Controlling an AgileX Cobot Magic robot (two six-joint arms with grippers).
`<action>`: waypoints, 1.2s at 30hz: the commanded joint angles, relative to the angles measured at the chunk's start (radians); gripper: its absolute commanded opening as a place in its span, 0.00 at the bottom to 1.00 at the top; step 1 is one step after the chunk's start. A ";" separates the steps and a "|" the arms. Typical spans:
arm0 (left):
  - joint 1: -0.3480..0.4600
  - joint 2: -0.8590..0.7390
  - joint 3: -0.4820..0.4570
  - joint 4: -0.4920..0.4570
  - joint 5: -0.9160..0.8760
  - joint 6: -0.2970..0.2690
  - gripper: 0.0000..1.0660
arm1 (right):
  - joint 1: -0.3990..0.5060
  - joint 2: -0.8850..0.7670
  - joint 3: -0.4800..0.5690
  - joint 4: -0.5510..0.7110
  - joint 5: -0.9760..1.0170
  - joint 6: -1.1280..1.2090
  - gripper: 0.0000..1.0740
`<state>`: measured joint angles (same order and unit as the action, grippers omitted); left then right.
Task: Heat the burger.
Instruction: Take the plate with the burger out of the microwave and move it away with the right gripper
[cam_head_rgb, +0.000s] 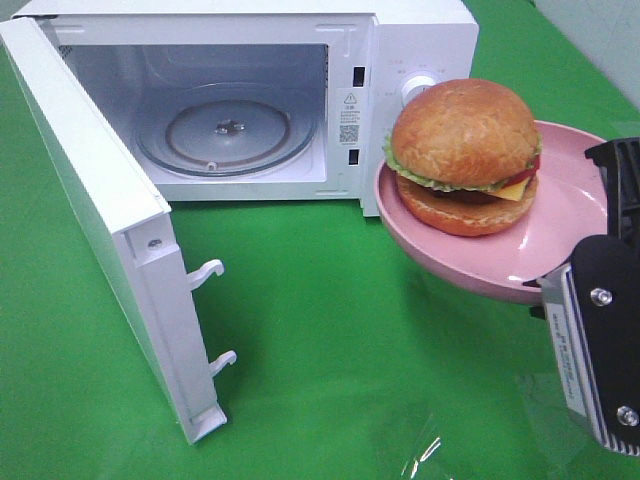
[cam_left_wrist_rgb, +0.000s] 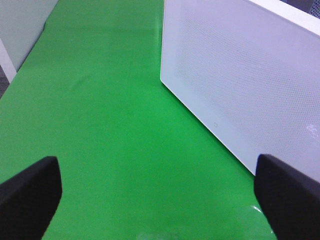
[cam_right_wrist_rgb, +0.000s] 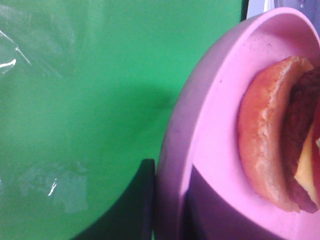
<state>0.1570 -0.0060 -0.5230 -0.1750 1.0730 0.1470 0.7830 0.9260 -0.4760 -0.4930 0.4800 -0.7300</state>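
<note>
The burger (cam_head_rgb: 465, 150), with a golden-brown bun, lettuce, cheese and a dark patty, sits on a round pink plate (cam_head_rgb: 560, 240). My right gripper (cam_head_rgb: 556, 288) is shut on the plate's near rim and holds it in the air in front of the microwave's control panel. In the right wrist view the plate (cam_right_wrist_rgb: 210, 150) and burger (cam_right_wrist_rgb: 270, 145) fill the right half of the frame, with one dark finger (cam_right_wrist_rgb: 135, 210) outside the rim. My left gripper (cam_left_wrist_rgb: 160, 187) is open and empty, low over the green cloth beside the microwave door (cam_left_wrist_rgb: 250, 85). It is out of the exterior view.
The white microwave (cam_head_rgb: 420, 40) stands at the back with its door (cam_head_rgb: 90, 200) swung fully open to the left. Its glass turntable (cam_head_rgb: 228, 135) is bare. Green cloth (cam_head_rgb: 330, 330) covers the table in front.
</note>
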 joint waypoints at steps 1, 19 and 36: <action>-0.007 -0.004 0.004 -0.006 0.001 -0.005 0.91 | 0.003 -0.017 -0.002 -0.071 0.032 0.074 0.00; -0.007 -0.004 0.004 -0.006 0.001 -0.005 0.91 | 0.003 -0.016 -0.001 -0.320 0.330 0.721 0.00; -0.007 -0.004 0.004 -0.006 0.001 -0.005 0.91 | 0.003 0.146 -0.001 -0.388 0.502 1.191 0.00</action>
<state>0.1570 -0.0060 -0.5230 -0.1750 1.0730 0.1470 0.7830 1.0260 -0.4730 -0.7760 0.9580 0.3400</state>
